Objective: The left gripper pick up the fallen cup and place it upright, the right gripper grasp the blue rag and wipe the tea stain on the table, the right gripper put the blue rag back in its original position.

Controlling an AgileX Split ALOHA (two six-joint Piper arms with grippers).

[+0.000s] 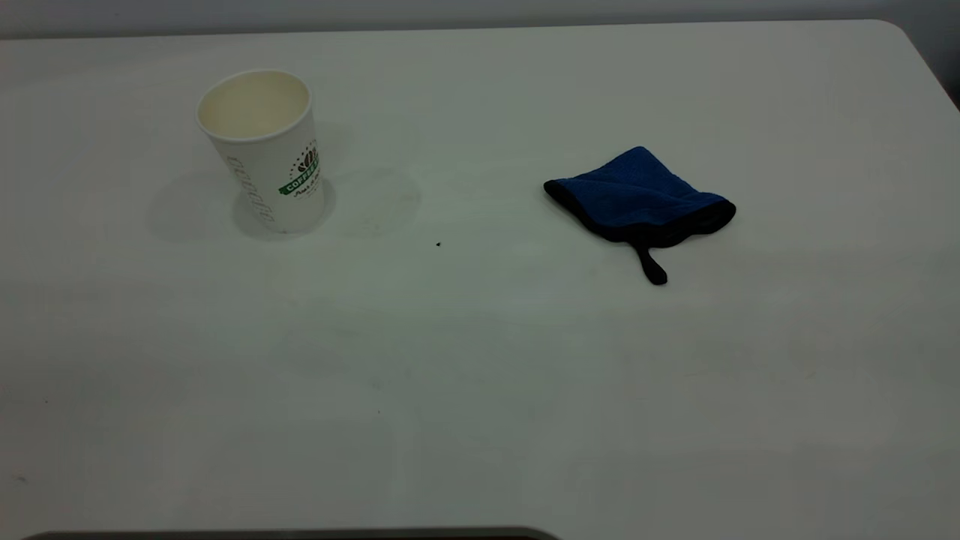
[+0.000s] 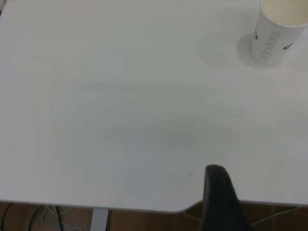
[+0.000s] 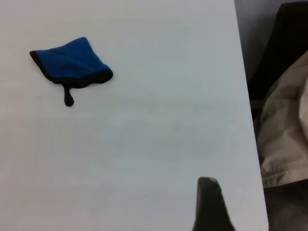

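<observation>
The white paper cup point(image 1: 262, 150) stands upright at the far left of the white table point(image 1: 480, 375), its green logo facing me; it also shows in the left wrist view point(image 2: 279, 29). The blue rag point(image 1: 641, 196) with black trim lies flat at the right of the middle, and it shows in the right wrist view point(image 3: 71, 62). No amber tea stain shows; only a faint dull smear point(image 1: 382, 204) lies beside the cup. Neither arm shows in the exterior view. Only a black tip of the left gripper point(image 2: 219, 192) and of the right gripper point(image 3: 208, 204) shows, each near a table edge, far from cup and rag.
A tiny black speck point(image 1: 438, 244) lies between cup and rag. Beyond the table's edge in the right wrist view lie beige cloth point(image 3: 286, 130) and a dark object point(image 3: 284, 43). Cables point(image 2: 53, 216) hang below the edge in the left wrist view.
</observation>
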